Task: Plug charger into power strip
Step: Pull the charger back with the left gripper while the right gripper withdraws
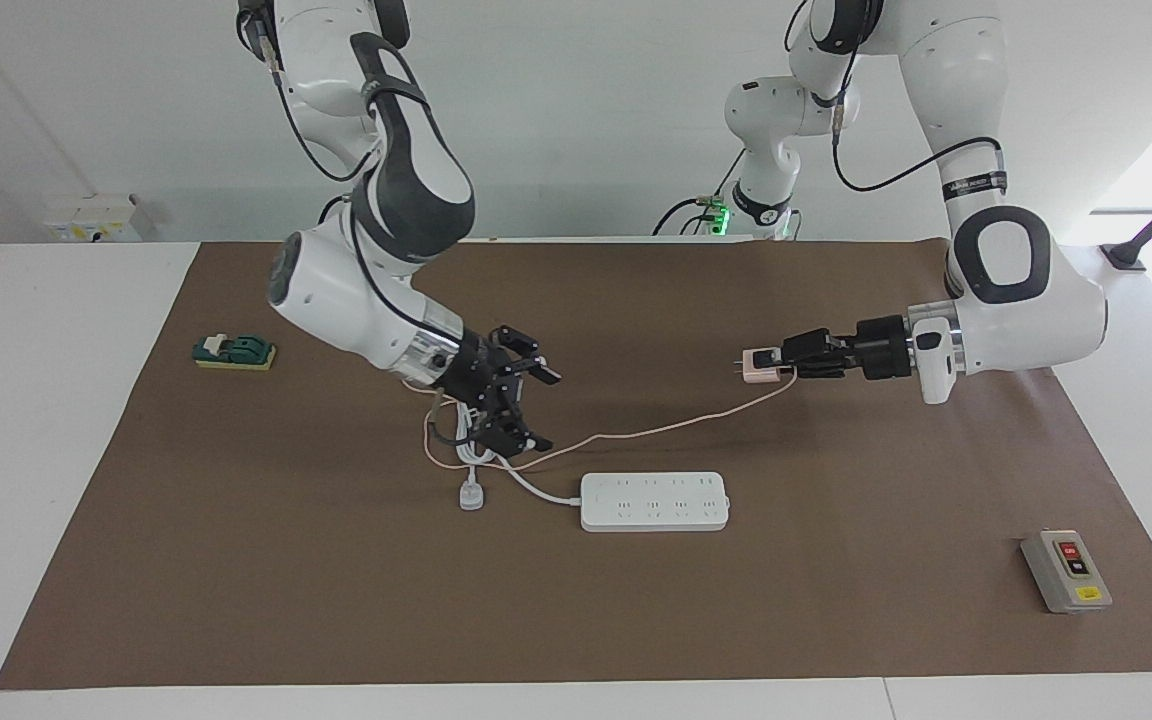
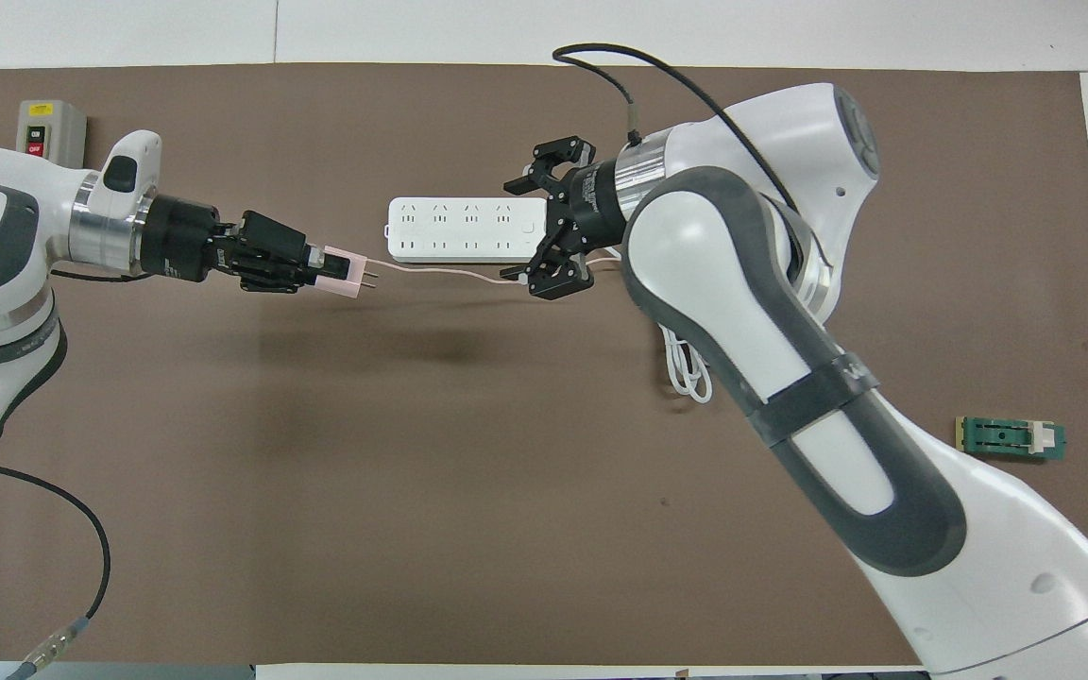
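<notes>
Left gripper [image 1: 772,366] is clamped on the charger [image 1: 759,367], held up in the air with the prongs pointing sideways toward the right arm's end of the table, not down; its thin pink cable [image 1: 656,430] droops from the cube to the mat [image 1: 836,600] and trails off to the loose coil. Right gripper [image 1: 521,400] has its jaws spread wide and grasps nothing; it hangs over the white cord [image 1: 526,485] and cable bundle just off the power strip's cord end. Power strip [image 1: 654,501] lies flat around the middle of the mat, long side parallel to the mat edge farthest from the robots, sockets up and none occupied. Grey switch box [image 1: 1066,570] sits in the mat corner at the left arm's end, away from the robots; green block [image 1: 234,351] sits near the mat's short edge at the right arm's end. My read: charger is picked up, we're in the carry-and-align step, insertion not started. Next move calls for turning the wrist so the prongs face down, bringing the cube over a free socket, squaring the prongs to the slots, then pushing straight down. Strip is unrestrained and may skid or tip; the right gripper could pin it. Watch the cable for snagging.
</notes>
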Tool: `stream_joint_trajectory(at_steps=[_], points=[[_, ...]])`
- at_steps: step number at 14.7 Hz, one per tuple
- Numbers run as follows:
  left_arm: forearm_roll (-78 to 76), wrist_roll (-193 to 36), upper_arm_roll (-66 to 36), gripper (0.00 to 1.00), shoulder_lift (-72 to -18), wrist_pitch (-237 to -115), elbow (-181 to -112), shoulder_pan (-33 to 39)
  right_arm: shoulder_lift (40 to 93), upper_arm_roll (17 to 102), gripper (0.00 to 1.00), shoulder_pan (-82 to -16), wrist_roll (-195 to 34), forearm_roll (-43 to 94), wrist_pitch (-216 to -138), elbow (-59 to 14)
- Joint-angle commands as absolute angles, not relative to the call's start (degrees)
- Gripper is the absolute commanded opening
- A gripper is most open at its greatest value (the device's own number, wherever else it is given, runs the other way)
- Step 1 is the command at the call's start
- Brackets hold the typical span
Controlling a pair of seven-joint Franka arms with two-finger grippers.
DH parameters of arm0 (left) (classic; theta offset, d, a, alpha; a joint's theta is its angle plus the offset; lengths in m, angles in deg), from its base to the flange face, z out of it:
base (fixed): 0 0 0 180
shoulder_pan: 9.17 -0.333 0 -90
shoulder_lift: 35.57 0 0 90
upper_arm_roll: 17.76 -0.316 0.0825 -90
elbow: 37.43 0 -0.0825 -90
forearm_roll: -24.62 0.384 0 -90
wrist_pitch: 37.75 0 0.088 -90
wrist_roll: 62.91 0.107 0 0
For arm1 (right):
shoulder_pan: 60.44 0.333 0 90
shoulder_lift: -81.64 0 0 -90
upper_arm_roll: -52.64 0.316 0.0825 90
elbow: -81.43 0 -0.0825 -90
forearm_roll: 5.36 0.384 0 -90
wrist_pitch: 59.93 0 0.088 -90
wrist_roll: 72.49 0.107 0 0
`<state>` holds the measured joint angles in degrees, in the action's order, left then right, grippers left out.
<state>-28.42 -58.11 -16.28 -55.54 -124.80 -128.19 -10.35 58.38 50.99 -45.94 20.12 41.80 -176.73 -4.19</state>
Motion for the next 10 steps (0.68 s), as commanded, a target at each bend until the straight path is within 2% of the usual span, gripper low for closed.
stream_joint_trajectory(at_steps=[1,5,10], points=[[-19.8,-65.9,-16.3,0.00,-55.3,-120.4,-121.9,-11.6,60.6,51.6,1.00,-51.1,19.2,37.2,-172.3,-5.0],[-6.8,-71.2,-16.3,0.00,-54.4,-115.4,-116.4,-11.0,62.7,51.6,1.00,-56.6,9.5,30.4,-164.8,-5.0],[1.1,-66.8,-16.3,0.00,-52.1,-113.3,-115.9,-11.5,65.7,51.6,1.00,-60.3,-17.0,18.8,-155.6,-5.0]])
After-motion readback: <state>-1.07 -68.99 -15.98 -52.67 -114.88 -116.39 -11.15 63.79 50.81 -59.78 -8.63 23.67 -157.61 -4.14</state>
